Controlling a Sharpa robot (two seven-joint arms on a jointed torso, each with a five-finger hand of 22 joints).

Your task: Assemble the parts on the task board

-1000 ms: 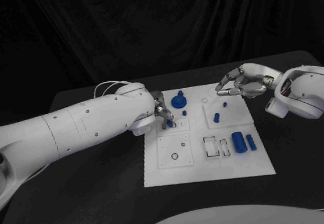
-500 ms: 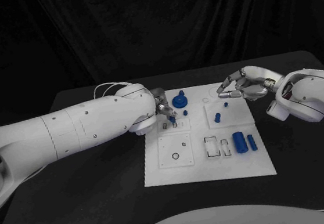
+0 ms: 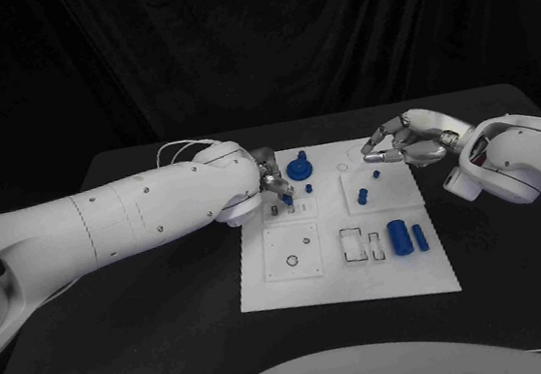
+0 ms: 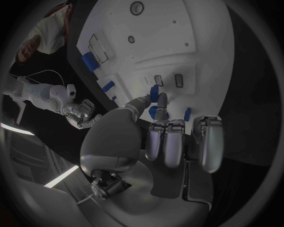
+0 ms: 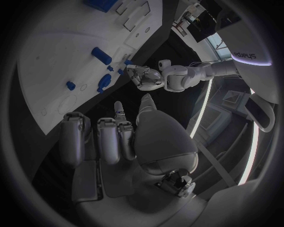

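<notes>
Peg (image 4: 154,91): small blue cylinder, pinched in left hand (image 3: 267,184) over task board (image 3: 350,276); right hand (image 3: 405,144) curled, holding nothing.

The left arm reaches in low and long – its left hand (image 3: 268,187) has thumb and one finger pinched together, other fingers curled. The right arm bends at the wrist – its right hand (image 3: 405,144) hangs with fingers curled in
</notes>
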